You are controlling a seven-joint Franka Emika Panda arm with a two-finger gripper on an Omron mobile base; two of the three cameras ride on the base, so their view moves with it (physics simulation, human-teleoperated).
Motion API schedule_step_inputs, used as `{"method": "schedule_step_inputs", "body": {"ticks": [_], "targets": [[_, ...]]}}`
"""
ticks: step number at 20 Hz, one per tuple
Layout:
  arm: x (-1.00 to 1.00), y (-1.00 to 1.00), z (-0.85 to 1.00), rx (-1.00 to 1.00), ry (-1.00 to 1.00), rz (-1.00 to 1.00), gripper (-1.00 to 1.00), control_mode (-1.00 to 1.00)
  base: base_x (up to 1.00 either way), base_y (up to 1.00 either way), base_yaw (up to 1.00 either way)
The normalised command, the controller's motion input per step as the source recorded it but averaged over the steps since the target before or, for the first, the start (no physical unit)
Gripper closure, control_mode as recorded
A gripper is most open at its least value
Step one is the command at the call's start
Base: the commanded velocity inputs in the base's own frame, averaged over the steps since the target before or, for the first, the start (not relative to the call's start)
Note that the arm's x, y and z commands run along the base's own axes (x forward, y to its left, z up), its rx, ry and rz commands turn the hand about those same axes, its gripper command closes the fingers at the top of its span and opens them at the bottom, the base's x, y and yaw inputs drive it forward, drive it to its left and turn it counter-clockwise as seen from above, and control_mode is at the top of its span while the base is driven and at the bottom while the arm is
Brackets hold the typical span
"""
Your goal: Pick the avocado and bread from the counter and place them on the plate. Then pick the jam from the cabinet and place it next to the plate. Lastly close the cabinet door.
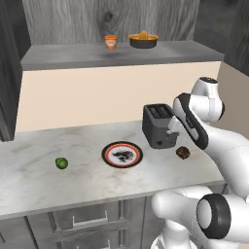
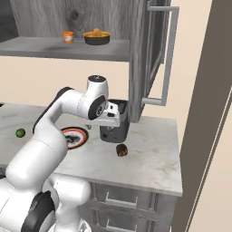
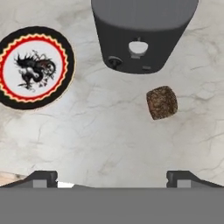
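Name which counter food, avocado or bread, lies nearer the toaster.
The bread, a dark brown chunk just beside the toaster; the green avocado sits beyond the plate.

Bread lies between toaster and pincer.

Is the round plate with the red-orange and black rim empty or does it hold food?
Empty: the round red-orange-and-black-rimmed plate shows its whole dark pattern, with nothing on it.

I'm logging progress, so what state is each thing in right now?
Gripper: open, above the counter, holding nothing.
Plate: empty.
Avocado: on the counter, left of the plate.
Bread: on the counter by the toaster.
Jam: on the cabinet shelf.
Cabinet door: open.
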Motion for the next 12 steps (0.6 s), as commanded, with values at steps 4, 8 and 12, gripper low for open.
{"method": "schedule_step_inputs", "body": {"ticks": [4, 8, 12], "targets": [[0.03, -0.39, -0.33, 0.00, 0.00, 0.00, -1.00, -1.00, 0.00, 0.00, 0.00], [0.11, -0.28, -0.32, 0.00, 0.00, 0.00, -1.00, -1.00, 0.00, 0.00, 0.00], [0.08, -0.29, -0.30, 0.00, 0.00, 0.00, -1.00, -1.00, 0.00, 0.00, 0.00]]}}
